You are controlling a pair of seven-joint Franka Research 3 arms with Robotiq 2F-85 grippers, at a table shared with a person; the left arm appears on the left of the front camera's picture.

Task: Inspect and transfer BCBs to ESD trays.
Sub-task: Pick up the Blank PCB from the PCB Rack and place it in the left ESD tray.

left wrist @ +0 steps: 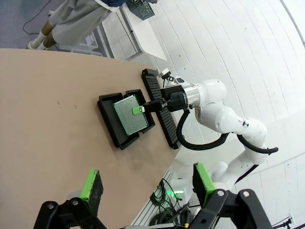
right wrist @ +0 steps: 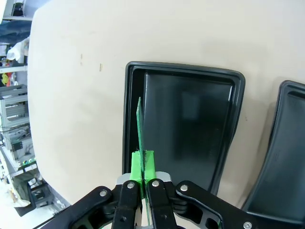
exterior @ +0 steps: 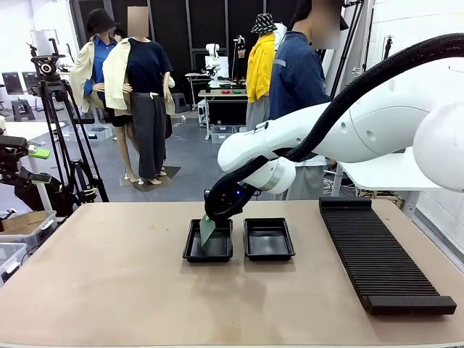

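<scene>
My right gripper (exterior: 209,220) is shut on one green BCB (exterior: 207,231), holding it tilted over the left of two black ESD trays (exterior: 188,253). The other tray (exterior: 268,240) beside it holds nothing. In the right wrist view the BCB (right wrist: 140,126) stands edge-on between the pads (right wrist: 142,164), just above the left tray's floor (right wrist: 190,129) near its rim; the second tray (right wrist: 281,162) is at the right. From high above, the left wrist view shows the BCB (left wrist: 129,114) flat-faced over the trays (left wrist: 106,116). My left gripper (left wrist: 147,183) is open and holds nothing.
A long black ribbed rack (exterior: 377,250) lies along the table's right side, close to the right tray. A person (exterior: 297,72) stands behind the table's far edge. The brown tabletop (exterior: 101,275) spreads wide to the left and front of the trays.
</scene>
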